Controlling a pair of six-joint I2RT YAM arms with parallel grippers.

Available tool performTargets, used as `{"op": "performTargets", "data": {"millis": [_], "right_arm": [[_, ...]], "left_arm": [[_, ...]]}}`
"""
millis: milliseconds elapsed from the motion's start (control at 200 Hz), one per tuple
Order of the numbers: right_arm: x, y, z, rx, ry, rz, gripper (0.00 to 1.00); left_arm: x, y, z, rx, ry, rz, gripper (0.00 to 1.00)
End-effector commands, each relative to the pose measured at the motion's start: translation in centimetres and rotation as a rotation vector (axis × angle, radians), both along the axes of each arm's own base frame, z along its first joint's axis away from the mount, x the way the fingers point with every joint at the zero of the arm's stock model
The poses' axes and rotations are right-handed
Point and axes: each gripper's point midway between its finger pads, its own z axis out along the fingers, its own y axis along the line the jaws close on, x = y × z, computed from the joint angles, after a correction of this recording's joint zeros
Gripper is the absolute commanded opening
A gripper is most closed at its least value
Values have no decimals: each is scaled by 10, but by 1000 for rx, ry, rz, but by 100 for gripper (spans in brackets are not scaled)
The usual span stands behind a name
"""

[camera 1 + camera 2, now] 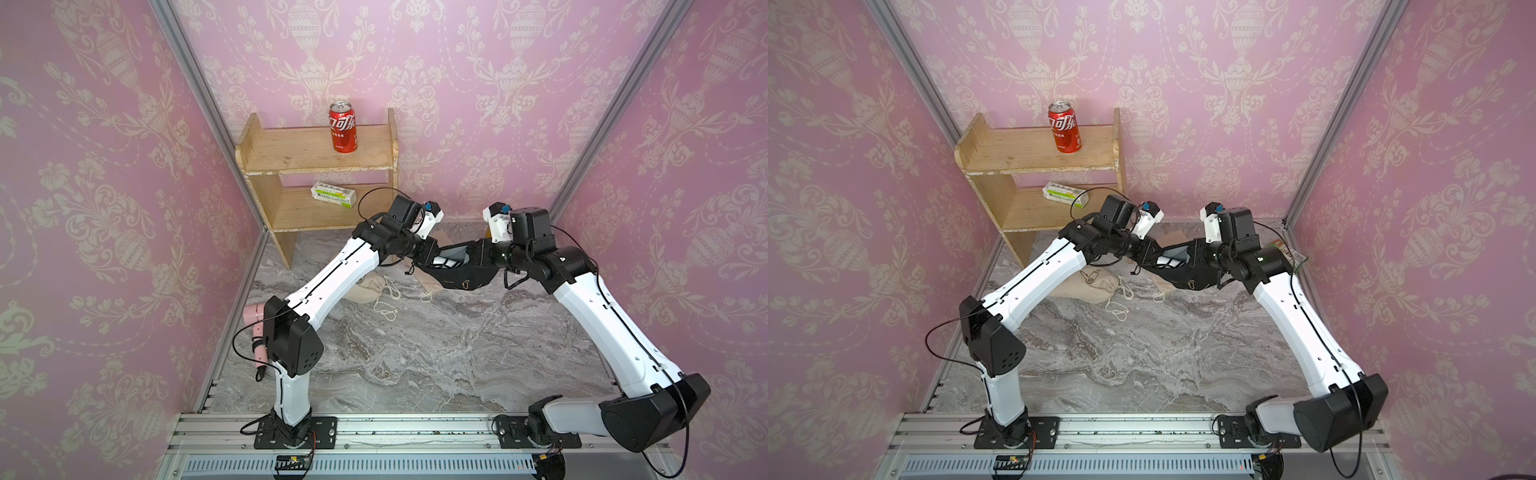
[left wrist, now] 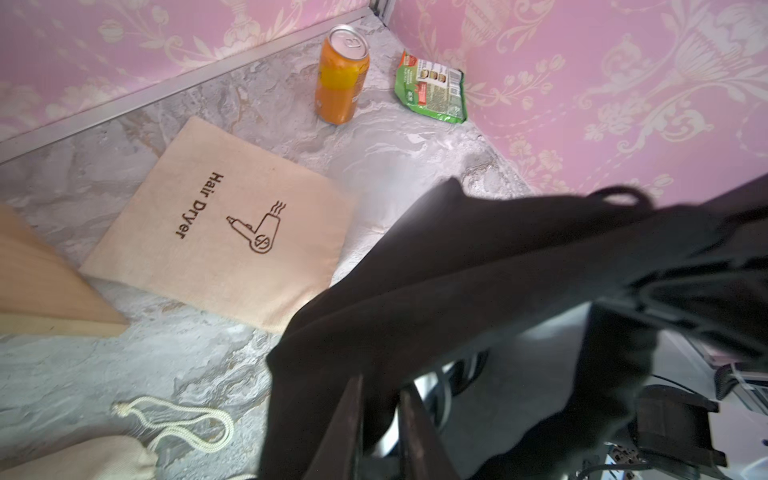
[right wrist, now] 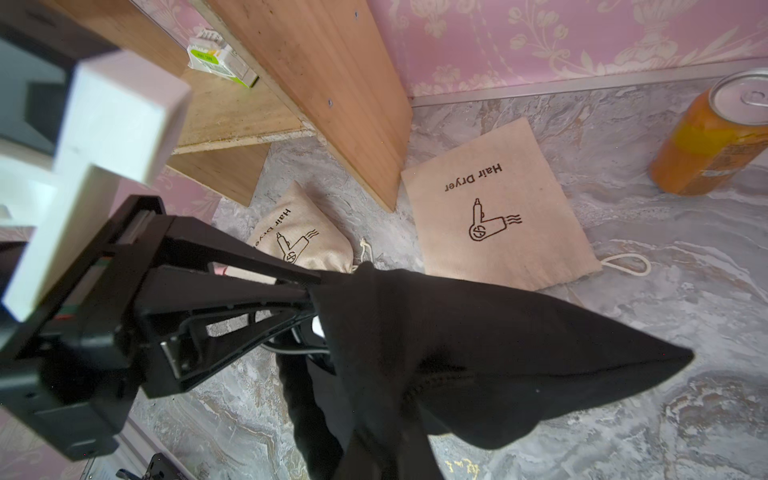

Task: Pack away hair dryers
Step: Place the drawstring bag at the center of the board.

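One white dryer [image 1: 445, 261], seemingly in pouch [image 3: 478, 353], at left claw [image 3: 312, 291].

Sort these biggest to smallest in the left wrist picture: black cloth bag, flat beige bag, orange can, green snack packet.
1. black cloth bag, though it is nearest the camera
2. flat beige cloth bag printed "Hair Dryer"
3. orange metal can and green plastic snack packet look about alike

Two white-shelled arms [image 1: 332, 278], black joints [image 1: 295, 336], thin black cables [image 1: 926, 338].
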Motion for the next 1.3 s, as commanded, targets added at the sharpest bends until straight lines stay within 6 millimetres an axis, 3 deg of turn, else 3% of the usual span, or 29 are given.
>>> {"op": "performTargets", "data": {"millis": [0,110,225,700,1296], "right_arm": [[-3,-8,55,51,-147,-36,0],[0,-8,51,50,-135,-43,0],[2,-7,46,50,-121,-43,0],[7,-4,40,55,-99,-38,0],[17,-5,34,45,-79,-67,0]], "left_arm": [[9,27,-1,1,-14,94,36],[6,37,0,-16,-13,114,51],[1,43,-1,-31,-11,122,55],[-17,65,-4,-130,16,181,55],[-24,64,-6,-331,192,341,54]]}}
